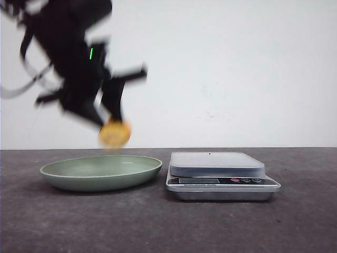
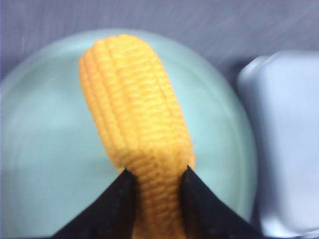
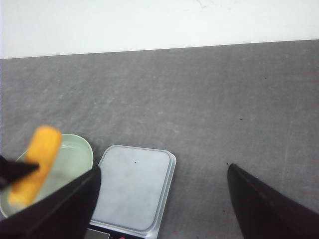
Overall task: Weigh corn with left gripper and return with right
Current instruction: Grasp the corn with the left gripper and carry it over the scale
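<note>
Left gripper (image 2: 155,191) lifts corn (image 2: 134,119) (above plate (image 2: 45,164)).

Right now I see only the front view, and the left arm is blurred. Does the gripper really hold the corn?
Observer: Yes. In the left wrist view the left gripper has its two fingers pressed on both sides of the corn.
Operator: Where is the corn, over the plate or over the scale?
Observer: Over the plate, lifted clear of it; the scale lies beside the plate.
Operator: Is something on the scale?
Observer: No. The right wrist view shows its platform bare.
Operator: And the right gripper?
Observer: The right gripper is open, holding nothing, above the table near the scale.
</note>
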Tool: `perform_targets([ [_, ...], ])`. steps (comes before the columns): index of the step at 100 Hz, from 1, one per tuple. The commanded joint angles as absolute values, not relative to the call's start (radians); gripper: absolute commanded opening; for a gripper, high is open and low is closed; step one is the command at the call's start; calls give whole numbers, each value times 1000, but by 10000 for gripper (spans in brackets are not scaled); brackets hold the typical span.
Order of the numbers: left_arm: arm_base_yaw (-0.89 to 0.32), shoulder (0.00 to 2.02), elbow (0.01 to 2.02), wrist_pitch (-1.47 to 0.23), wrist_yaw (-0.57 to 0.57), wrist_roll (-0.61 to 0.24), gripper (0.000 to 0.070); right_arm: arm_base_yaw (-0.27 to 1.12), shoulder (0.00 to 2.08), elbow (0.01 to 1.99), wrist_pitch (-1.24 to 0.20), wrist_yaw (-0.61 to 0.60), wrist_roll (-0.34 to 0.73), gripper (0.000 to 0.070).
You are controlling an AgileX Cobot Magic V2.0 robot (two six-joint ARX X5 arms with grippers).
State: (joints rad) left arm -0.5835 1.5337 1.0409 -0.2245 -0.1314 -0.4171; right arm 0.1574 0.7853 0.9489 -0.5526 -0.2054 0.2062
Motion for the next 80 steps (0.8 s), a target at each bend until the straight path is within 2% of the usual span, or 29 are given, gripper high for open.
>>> perform_targets([
  [1, -618, 1515, 1122, -249, -119, -374, 4, 162, 789, 970, -547, -201, 197, 505],
  [15, -702, 1536, 1254, -276, -115, -346, 5, 162, 789, 970, -546, -194, 197, 505],
  [39, -815, 1719, 1443, -263, -116, -405, 5, 162, 789, 970, -547, -194, 197, 505],
  [59, -838, 1882, 1499, -260, -116, -467, 4, 162, 789, 970, -548, -183, 197, 505],
  [80, -838, 1990, 1499, -270, -107, -487, 4, 162, 789, 970, -548, -183, 197, 505],
])
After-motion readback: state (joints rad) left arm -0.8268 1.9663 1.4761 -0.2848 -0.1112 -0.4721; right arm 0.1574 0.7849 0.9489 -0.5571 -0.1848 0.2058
